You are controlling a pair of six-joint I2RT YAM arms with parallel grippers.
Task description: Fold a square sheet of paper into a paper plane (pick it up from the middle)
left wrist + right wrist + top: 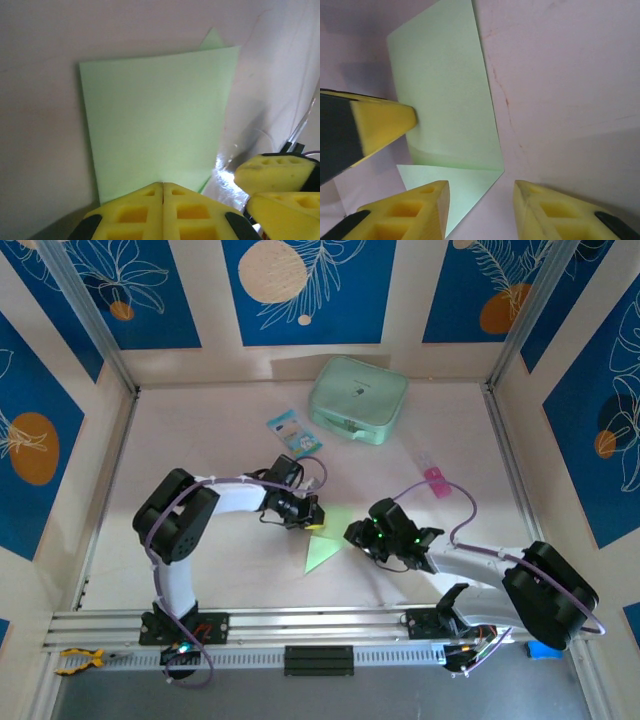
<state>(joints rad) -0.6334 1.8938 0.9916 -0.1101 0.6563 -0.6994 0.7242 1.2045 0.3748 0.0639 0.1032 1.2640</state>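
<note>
Left end effector (163,186): clenched, yellow pads pressed together, tips set on the left edge of the sheet of paper (155,120). The right wrist view shows one of its fingers (380,125) touching the upper face of the sheet. Whether the pads pinch the paper or only press on it cannot be told.

Right end effector (480,185): released, fingers standing apart low over the corner of the sheet where a paler lower layer shows under the folded upper panel. Nothing lies gripped between them.

The sheet, pale green and folded to a pointed outline, lies on the table (230,570) at the middle, between the two end effectors, its point toward the near side. The two end effectors stand just beside each other, crowding the sheet from left and right.

Well apart on the far side lies a mint-green zip case (358,400). A small blue-and-white packet (293,428) lies left of the case, beyond the left wrist. A small pink item (436,480) lies to the right, near the right arm's cable loop.

Left arm: rises from its near-left base to a raised elbow, forearm running right, wrist bent down toward the sheet. Right arm: elbow out at the near right, forearm running left and low to the sheet.
</note>
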